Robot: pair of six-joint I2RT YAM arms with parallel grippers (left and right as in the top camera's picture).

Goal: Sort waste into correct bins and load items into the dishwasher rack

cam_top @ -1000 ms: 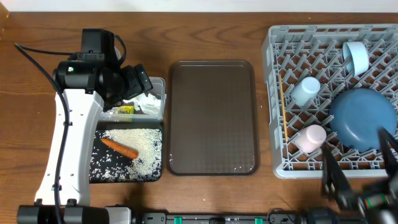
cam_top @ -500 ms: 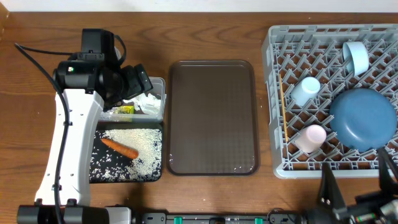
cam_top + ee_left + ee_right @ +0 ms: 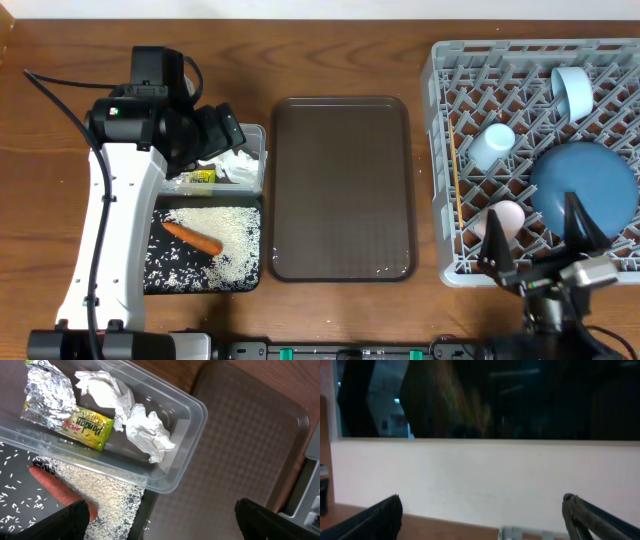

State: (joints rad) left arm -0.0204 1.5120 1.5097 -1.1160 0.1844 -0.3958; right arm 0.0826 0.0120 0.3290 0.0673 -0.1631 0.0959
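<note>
The dishwasher rack (image 3: pixel 441 150) at the right holds a blue bowl (image 3: pixel 580 185), a light blue cup (image 3: pixel 492 145), a pink cup (image 3: pixel 503 218), a pale bowl (image 3: pixel 572 90) and chopsticks (image 3: pixel 455 190) along its left wall. My right gripper (image 3: pixel 540 243) is open and empty at the rack's front edge; its wrist view faces a white wall. My left gripper (image 3: pixel 218 132) hangs open and empty over the clear tub (image 3: pixel 192 407), which holds the foil wrapper (image 3: pixel 65 415) and napkins (image 3: pixel 132 417). The carrot piece (image 3: pixel 192 237) and rice (image 3: pixel 228 228) lie in the black tray (image 3: pixel 155 278).
A large brown serving tray (image 3: pixel 342 190) lies between the bins and the rack, with a few rice grains at its front edge. Bare wooden table surrounds everything. The left arm's white link runs along the bins' left side.
My right gripper has swung in from the lower right corner, leftwards, and now stands at the rack's front edge, fingers spread. The left arm has not moved.
</note>
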